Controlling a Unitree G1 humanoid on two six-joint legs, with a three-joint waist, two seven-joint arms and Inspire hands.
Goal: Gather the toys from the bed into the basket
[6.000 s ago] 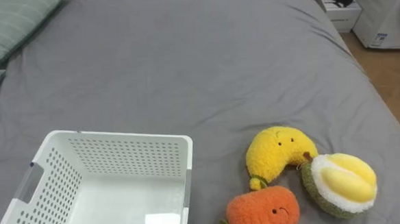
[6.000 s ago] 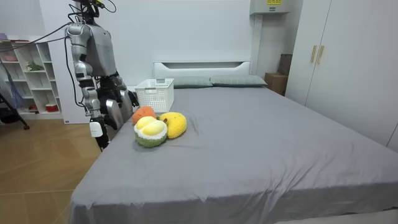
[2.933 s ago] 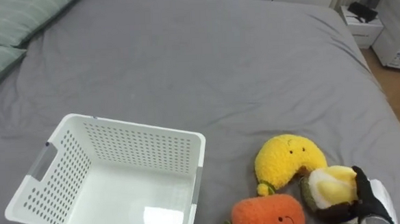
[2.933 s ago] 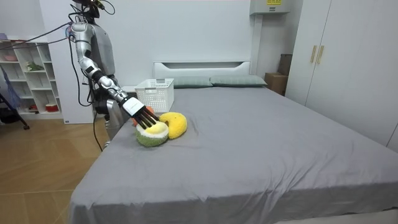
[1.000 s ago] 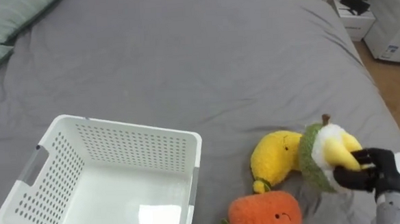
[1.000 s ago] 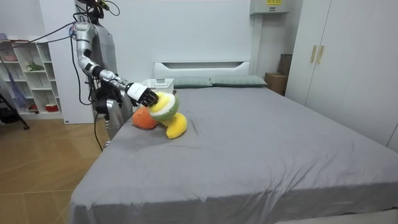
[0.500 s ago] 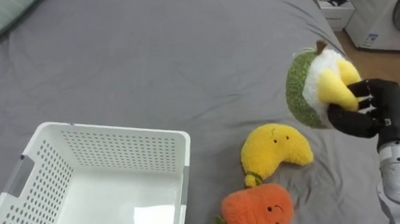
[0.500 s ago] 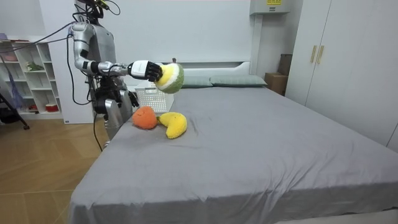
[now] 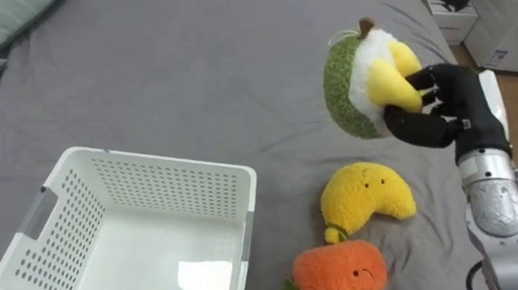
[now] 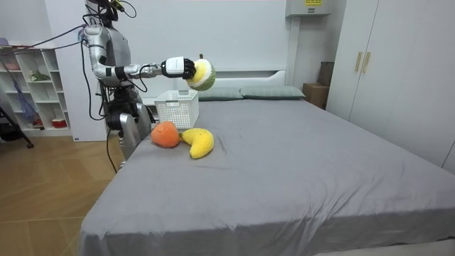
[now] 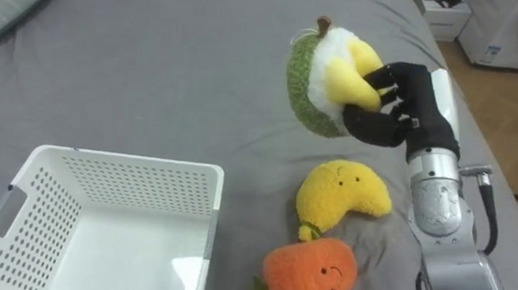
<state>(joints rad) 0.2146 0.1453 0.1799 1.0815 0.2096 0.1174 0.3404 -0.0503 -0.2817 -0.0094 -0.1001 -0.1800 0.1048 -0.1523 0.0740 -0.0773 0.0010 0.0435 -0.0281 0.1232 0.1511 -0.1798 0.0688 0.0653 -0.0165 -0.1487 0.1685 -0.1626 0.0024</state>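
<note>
**Toy durian, held up in the right hand**
Toy durian (image 9: 345, 87) is gripped by the right hand (image 9: 445, 110), fingers curled into its yellow flesh, clear above the grey bed (image 9: 193, 68). Its long axis is near upright, with the brown stem on top and the fuzzy green rind turned away from the palm. A banana toy (image 9: 366, 201) lies below the hand, an orange toy (image 9: 339, 274) lower still, and a white basket (image 9: 154, 179) sits down to its left.

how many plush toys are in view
3: the durian plush held in the right robot hand, the yellow banana plush on the bed, and the orange plush beside it. None looks hidden.
</note>
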